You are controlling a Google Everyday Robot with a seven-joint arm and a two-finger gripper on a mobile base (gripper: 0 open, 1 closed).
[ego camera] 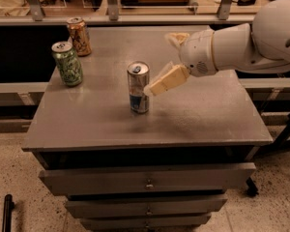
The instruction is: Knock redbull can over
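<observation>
The redbull can (138,87) stands upright near the middle of the grey cabinet top (193,120). It is slim and silver with blue panels and a pull-tab top. My gripper (151,89) comes in from the right on a white arm (241,42). Its cream fingertip reaches the can's right side at mid-height, touching or almost touching it.
A green patterned can (67,63) stands at the left of the top, and an orange-brown can (79,36) stands behind it at the back left. Drawers (145,180) are below the front edge. A shelf rail runs behind the cabinet.
</observation>
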